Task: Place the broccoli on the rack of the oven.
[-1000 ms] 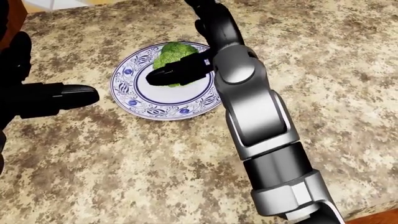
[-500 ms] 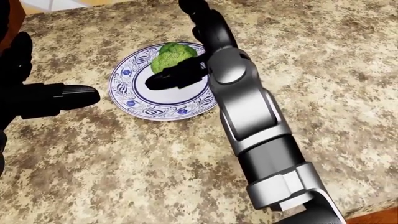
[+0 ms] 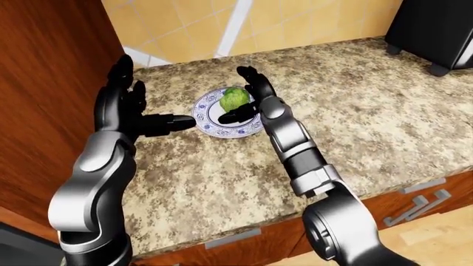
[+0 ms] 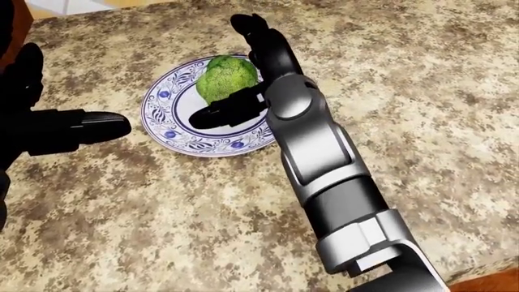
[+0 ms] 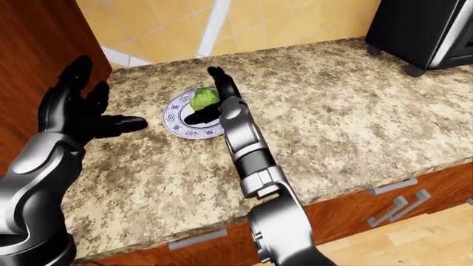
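Broccoli (image 4: 227,78) on patterned plate (image 4: 166,118); right hand (image 4: 251,79) spread open around it, ungrasped; left hand (image 4: 48,125) open, apart.

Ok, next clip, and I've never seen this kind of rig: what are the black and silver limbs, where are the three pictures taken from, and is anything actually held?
These are simulator renders from three cameras on a humanoid's head, looking over its own arms. The right robot hand stands with open fingers about the green broccoli floret, which sits on a round white plate with a blue pattern; the fingers are not closed round it. The left robot hand hangs open beside the plate, apart from it. Everything rests on a speckled granite counter. A black appliance stands at the top right of the eye views. The oven does not show.
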### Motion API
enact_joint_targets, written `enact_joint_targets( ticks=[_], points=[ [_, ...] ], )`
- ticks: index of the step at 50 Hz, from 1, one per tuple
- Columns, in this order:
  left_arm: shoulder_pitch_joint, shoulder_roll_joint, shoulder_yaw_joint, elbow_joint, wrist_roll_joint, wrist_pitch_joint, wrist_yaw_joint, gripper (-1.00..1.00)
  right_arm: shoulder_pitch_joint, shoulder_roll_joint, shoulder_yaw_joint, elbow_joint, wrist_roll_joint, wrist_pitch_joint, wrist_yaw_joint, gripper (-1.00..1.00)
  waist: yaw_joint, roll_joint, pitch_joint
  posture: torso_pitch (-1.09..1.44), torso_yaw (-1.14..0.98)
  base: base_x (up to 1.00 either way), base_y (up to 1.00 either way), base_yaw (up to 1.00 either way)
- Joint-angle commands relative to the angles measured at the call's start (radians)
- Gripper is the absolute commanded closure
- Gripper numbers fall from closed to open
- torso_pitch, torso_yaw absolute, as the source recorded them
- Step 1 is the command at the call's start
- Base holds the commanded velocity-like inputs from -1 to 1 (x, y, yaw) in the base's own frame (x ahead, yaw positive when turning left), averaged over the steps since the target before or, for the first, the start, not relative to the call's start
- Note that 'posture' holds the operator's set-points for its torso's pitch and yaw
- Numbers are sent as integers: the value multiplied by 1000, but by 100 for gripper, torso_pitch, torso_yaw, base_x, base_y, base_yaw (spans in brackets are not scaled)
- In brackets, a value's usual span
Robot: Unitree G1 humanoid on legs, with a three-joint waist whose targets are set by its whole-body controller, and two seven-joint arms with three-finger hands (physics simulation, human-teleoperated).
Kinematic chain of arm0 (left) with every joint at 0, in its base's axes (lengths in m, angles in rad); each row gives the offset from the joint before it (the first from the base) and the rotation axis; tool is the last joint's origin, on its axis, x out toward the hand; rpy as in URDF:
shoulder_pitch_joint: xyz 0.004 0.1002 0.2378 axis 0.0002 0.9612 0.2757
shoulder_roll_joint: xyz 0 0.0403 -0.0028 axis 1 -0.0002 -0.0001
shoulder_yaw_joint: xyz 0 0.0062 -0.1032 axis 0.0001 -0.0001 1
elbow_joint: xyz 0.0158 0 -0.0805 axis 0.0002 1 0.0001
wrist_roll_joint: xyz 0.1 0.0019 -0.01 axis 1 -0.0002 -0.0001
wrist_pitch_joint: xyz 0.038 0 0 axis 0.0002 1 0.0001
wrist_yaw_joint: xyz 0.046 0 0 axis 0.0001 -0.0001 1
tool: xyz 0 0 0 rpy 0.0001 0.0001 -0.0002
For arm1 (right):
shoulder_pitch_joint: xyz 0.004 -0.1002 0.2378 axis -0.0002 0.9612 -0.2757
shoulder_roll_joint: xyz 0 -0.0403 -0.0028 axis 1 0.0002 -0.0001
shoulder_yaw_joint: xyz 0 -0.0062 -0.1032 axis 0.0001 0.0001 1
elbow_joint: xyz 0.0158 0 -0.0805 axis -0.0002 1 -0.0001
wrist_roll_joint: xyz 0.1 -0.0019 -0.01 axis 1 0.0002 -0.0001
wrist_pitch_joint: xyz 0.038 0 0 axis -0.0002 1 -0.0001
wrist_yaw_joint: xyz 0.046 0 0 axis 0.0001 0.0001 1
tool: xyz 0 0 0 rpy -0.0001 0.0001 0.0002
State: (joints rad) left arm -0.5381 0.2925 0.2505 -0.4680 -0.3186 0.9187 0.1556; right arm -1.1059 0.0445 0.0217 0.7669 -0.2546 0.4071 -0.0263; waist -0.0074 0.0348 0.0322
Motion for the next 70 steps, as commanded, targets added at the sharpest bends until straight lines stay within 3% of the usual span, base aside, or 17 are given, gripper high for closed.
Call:
enact_joint_targets(
  ticks=[1,12,32,38,59,70],
  points=[
    [-31,12,10,-29,3,-29,1,-100,-46,-4,-3,-39,-1,-37,-10,-69,0,5,-29,0,0,0,0,0],
    [-29,9,9,-34,4,-26,0,-100,-63,2,-1,-30,2,-39,-26,-67,0,5,-29,0,0,0,0,0],
    [-30,8,8,-33,2,-27,2,-100,-123,20,-4,144,-25,-164,-133,-64,0,8,-30,0,0,0,0,0],
    [-28,7,7,-33,3,-29,2,-100,-122,23,-1,144,-29,-167,-141,-47,0,8,-30,0,0,0,0,0],
    [-31,5,5,-31,6,-29,1,-100,-108,28,8,179,-65,-206,-164,-47,0,7,-31,0,0,0,0,0],
    [-31,4,5,-34,6,-27,2,-100,-112,34,7,191,-79,-218,-177,-30,0,7,-31,0,0,0,0,0]
  ],
)
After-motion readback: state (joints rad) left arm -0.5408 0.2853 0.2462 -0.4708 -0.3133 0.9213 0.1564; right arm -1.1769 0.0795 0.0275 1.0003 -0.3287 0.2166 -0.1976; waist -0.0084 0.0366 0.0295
